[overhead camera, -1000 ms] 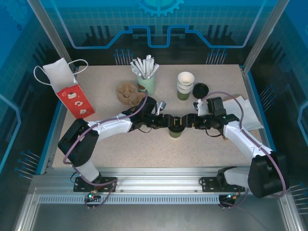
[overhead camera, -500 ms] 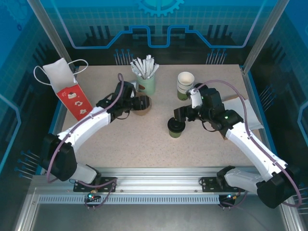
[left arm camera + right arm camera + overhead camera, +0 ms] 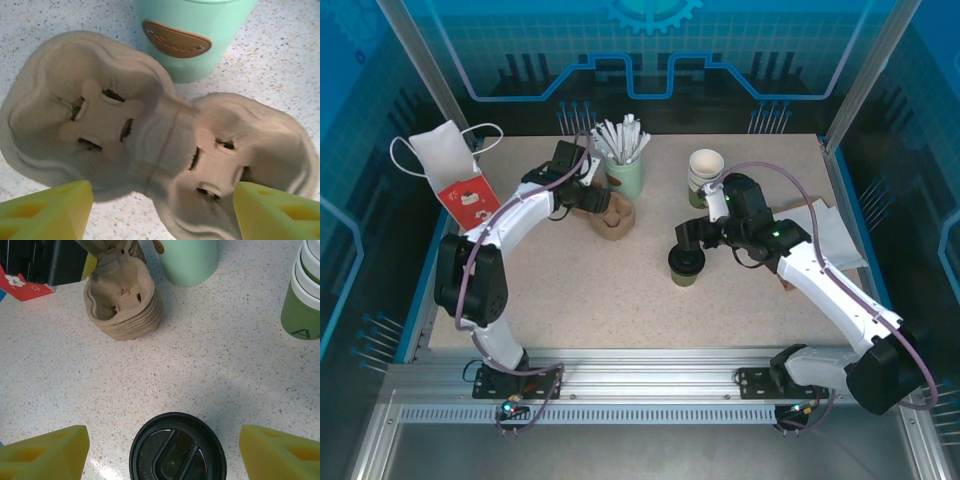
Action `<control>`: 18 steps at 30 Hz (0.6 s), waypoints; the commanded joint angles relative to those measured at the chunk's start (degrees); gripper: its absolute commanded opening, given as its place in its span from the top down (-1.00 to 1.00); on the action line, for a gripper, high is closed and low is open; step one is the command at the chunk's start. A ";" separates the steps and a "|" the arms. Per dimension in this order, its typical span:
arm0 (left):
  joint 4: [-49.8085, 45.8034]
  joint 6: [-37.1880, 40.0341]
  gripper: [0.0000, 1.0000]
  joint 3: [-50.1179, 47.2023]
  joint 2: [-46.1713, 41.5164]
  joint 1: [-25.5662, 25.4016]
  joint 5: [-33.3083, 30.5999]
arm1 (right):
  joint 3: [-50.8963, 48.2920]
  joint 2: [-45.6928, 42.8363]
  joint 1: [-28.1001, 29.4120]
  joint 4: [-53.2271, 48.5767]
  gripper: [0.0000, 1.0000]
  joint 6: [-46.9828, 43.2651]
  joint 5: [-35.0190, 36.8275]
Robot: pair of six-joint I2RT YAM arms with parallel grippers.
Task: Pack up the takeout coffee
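The takeout coffee [image 3: 686, 266], a dark green cup with a black lid [image 3: 176, 447], stands upright in the middle of the table. My right gripper [image 3: 687, 241] hovers just above and behind it, open, and its yellow fingers [image 3: 47, 452] stand wide on either side of the lid without touching. My left gripper [image 3: 595, 200] is at the back left, open over a stack of brown pulp cup carriers [image 3: 614, 216]. In the left wrist view the top carrier [image 3: 150, 135] lies between and beyond my left gripper's [image 3: 162, 212] spread tips, not gripped.
A pale green cup of white sticks [image 3: 624, 165] stands right behind the carriers. A stack of white-rimmed cups [image 3: 705, 178] and a loose black lid [image 3: 736, 185] sit at the back right. A red-and-white bag [image 3: 470, 195] stands at the left, white papers [image 3: 832, 235] at the right.
Both grippers were at the coffee cup a second ago. The left arm has swung back left to the carrier stack. The right gripper has lifted off the cup. Both have opened wider.
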 commanded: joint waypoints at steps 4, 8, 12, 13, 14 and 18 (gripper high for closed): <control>-6.50 10.32 -0.47 5.88 5.14 0.81 5.56 | -0.13 0.80 0.88 0.48 -0.60 -0.13 0.29; -7.82 12.28 -0.41 8.33 8.06 1.05 5.30 | 0.05 1.18 0.97 0.13 -0.60 -0.12 0.38; -8.51 12.23 -0.27 10.31 10.28 1.18 3.60 | 0.31 1.52 0.90 -0.02 -0.60 -0.05 0.33; -8.39 12.24 -0.22 10.59 10.64 1.17 3.26 | 0.35 1.56 1.03 0.08 -0.60 -0.02 0.29; -8.25 12.25 -0.19 10.80 10.99 1.21 3.46 | 0.32 1.69 1.05 0.04 -0.60 0.04 0.20; -8.32 12.46 -0.08 11.51 11.97 1.30 3.53 | 0.29 2.23 1.23 -0.13 -0.60 0.13 0.13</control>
